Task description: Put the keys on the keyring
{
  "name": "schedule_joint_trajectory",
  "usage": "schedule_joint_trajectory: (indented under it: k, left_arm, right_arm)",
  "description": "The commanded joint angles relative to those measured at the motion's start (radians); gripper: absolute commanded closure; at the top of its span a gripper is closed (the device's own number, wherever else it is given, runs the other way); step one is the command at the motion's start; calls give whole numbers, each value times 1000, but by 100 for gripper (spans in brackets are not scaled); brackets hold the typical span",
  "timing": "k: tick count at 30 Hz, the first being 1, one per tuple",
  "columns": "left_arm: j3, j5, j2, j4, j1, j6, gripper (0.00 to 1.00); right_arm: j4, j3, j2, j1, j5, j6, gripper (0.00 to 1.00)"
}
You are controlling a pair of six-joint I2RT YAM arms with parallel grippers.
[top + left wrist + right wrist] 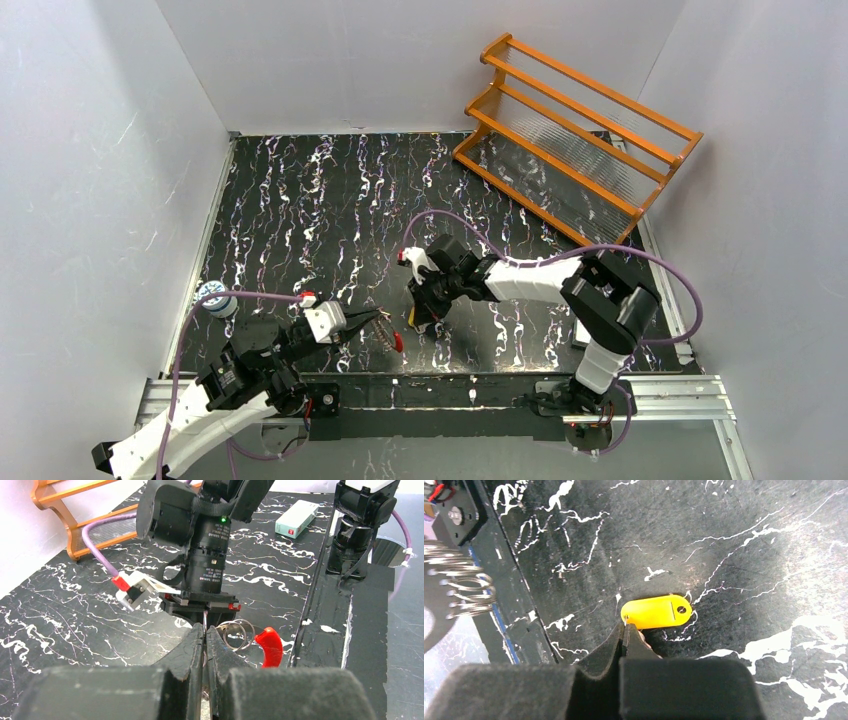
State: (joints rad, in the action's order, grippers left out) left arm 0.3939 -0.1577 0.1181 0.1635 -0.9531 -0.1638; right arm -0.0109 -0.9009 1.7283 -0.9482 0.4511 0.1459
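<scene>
Left wrist: keyring (235, 624) clamped at left pincer (205, 630) tips.

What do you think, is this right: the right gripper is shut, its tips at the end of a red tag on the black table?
Only the colour is wrong: the right wrist view shows the right gripper shut, its tips at the end of a yellow tag on the black table.

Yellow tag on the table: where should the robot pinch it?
Probably the plain rounded end of the yellow oval plastic tag, away from its small hole, coming down from above: it seems to lie flat on the black marbled table.
</scene>
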Motion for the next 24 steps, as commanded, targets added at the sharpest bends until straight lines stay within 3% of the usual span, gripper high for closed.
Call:
schedule_joint_trajectory:
  k: [1, 12, 18, 24]
  left_arm:
    - [4, -8, 13, -38, -3, 5, 100]
    - [14, -16, 93, -40, -3, 0, 100]
    - [11, -50, 138, -72, -3, -22, 100]
    - [-8, -102, 161, -123, -3, -35, 100]
  right_arm:
    - [-7, 3, -109, 14, -3, -34, 99]
    - [-100, 15, -344, 71, 37, -69, 99]
    - [-108, 26, -474, 72, 122, -129, 99]
    - [-116, -9, -497, 71, 279, -144, 99]
